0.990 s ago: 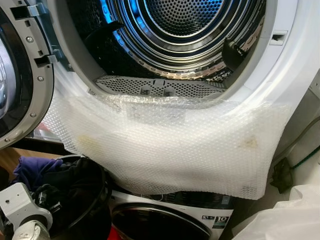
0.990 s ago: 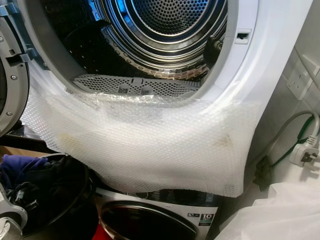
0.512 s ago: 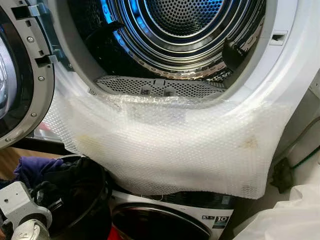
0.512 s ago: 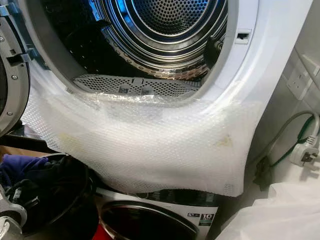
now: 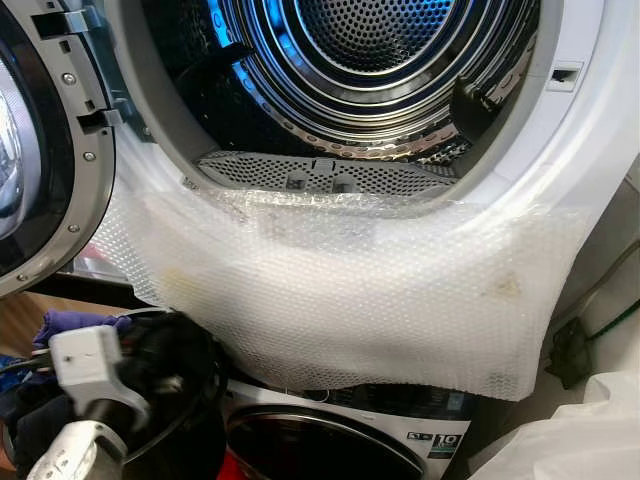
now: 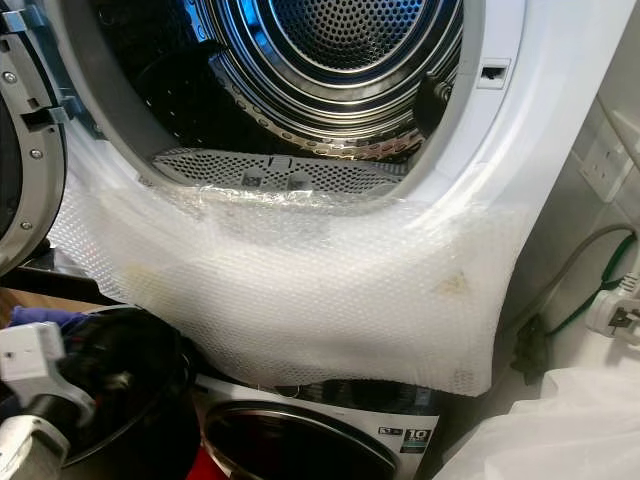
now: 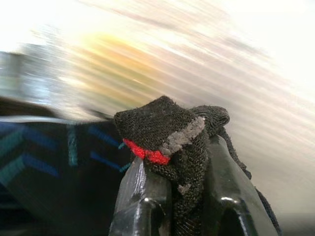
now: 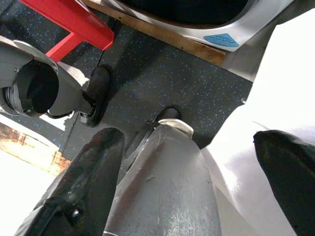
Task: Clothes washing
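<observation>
The upper machine stands with its door (image 5: 40, 150) swung open to the left, showing the steel drum (image 5: 400, 60). Bubble wrap (image 5: 350, 290) hangs over its sill and down its front. At the lower left a black basket (image 5: 190, 400) holds dark clothes and a purple cloth (image 5: 75, 322). My left arm's wrist (image 5: 90, 365) is above the basket. In the left wrist view my left gripper (image 7: 179, 162) is shut on a black knitted sock (image 7: 157, 123) with a red and grey band. My right gripper (image 8: 187, 137) hangs open over the dark floor (image 8: 162, 78).
Below the bubble wrap is a second machine's round door (image 5: 320, 445). A white bag (image 5: 590, 440) lies at the lower right, with a cable and plug (image 6: 615, 310) by the wall. A red frame (image 8: 74, 24) stands on the floor.
My left arm has risen from the basket and moved right, now higher in the head views. The camera has shifted slightly.
</observation>
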`<state>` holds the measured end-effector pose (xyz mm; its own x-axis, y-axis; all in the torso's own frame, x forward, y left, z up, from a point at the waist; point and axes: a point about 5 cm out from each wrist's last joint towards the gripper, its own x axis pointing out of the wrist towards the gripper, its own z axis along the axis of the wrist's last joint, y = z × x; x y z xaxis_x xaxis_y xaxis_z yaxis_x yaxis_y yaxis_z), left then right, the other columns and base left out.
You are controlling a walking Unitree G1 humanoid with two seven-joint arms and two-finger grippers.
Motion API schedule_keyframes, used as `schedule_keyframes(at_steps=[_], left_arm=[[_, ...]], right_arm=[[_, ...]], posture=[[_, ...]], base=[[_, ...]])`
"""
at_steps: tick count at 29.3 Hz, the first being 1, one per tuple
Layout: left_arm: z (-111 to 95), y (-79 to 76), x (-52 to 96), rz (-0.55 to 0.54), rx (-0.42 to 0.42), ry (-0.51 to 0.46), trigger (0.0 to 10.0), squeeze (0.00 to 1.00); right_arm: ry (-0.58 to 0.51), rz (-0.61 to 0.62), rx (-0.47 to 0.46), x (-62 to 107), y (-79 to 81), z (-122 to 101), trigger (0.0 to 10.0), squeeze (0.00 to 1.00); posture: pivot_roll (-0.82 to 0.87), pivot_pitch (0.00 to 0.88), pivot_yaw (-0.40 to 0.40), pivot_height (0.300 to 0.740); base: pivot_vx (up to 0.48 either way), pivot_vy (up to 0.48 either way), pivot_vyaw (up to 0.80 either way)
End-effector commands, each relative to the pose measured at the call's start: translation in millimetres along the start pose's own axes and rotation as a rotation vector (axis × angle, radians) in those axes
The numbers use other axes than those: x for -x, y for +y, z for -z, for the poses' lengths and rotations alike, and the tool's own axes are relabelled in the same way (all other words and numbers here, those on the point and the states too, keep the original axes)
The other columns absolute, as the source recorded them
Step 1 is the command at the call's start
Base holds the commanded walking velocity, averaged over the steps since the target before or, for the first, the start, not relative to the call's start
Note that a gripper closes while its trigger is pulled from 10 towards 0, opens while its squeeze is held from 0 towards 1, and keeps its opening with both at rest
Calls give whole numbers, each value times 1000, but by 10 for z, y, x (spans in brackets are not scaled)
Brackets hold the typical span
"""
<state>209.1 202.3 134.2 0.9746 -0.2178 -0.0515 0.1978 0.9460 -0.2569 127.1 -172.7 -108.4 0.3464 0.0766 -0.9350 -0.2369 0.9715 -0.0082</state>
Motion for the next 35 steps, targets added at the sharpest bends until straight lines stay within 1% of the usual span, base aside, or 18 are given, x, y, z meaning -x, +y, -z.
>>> schedule_keyframes(at_steps=[1, 3, 7, 9, 10, 12, 16, 18, 20, 21, 24, 26, 27, 29, 30, 32, 34, 35], left_arm=[[-9, -102, 25, 119, 19, 28, 0, 0], [-3, -129, 35, 149, 24, 38, 0, 0], [54, -276, 99, 338, 31, 130, 0, 0], [72, -300, 108, 370, 30, 150, 0, 0], [103, -386, 116, 473, -6, 207, 0, 0], [101, -469, 97, 576, -42, 243, 0, 0], [78, -522, 56, 636, -81, 257, 0, 0], [24, -622, -21, 730, -102, 255, 0, 0], [-10, -698, -67, 792, -108, 249, 0, 0], [-52, -803, -146, 859, -168, 218, 0, 0], [-83, -848, -209, 871, -212, 187, 0, 0], [-188, -959, -298, 915, -266, 111, 0, 0], [-284, -1047, -347, 953, -270, 57, 0, 0], [-385, -1140, -388, 1010, -283, 18, 0, 0], [-434, -1233, -395, 1103, -328, 21, 0, 0], [-491, -1339, -394, 1203, -350, 13, 0, 0], [-635, -1488, -409, 1321, -309, -36, 0, 0], [-697, -1530, -432, 1348, -304, -62, 0, 0]], right_arm=[[5, -7, -1, -3, 29, 12, 10000, 0], [5, -7, -1, -3, 30, 13, 10000, 0], [5, -9, -2, -4, 34, 15, 10000, 0], [6, -9, -2, -4, 35, 16, 10000, 0], [6, -10, -1, -4, 38, 18, 10000, 0], [7, -10, 0, -5, 43, 17, 10000, 0], [6, -10, 1, -5, 45, 16, 10000, 0], [4, -9, -4, -6, 50, 15, 10000, 0], [3, -9, -8, -6, 53, 17, 10000, 0], [5, -10, -8, -6, 55, 19, 10000, 0], [5, -10, -9, -6, 56, 18, 10000, 0], [4, -10, -7, -7, 57, 16, 10000, 0], [4, -10, -7, -7, 58, 14, 10000, 0], [3, -9, -6, -7, 56, 10, 10000, 0], [1, -8, -5, -7, 54, 5, 10000, 0], [0, -8, -1, -8, 54, 0, 10000, 0], [-3, -8, 5, -9, 55, -11, 10000, 0], [-5, -7, 5, -9, 56, -16, 10000, 0]], posture=[[227, 0, 40, 740], [227, 0, 40, 740], [227, 0, 41, 740], [228, 0, 41, 740], [228, 0, 41, 740], [226, 0, 43, 740], [223, 0, 45, 740], [212, 0, 48, 740], [210, 0, 47, 740], [210, 0, 46, 740], [211, 0, 43, 740], [208, 0, 39, 740], [207, 0, 37, 740], [209, 0, 33, 740], [215, 0, 26, 740], [220, 0, 24, 740], [218, 0, 23, 740], [215, 0, 23, 740]], base=[[0, 0, 0], [0, 0, 0], [0, 0, 0], [0, 0, 0], [0, 0, 0], [0, 0, 0], [0, 0, 0], [0, 0, 0], [0, 0, 0], [0, 0, 0], [0, 0, 0], [0, 0, 0], [0, 0, 0], [0, 0, 0], [0, 0, 0], [0, 0, 0], [0, 0, 0], [0, 0, 0]])
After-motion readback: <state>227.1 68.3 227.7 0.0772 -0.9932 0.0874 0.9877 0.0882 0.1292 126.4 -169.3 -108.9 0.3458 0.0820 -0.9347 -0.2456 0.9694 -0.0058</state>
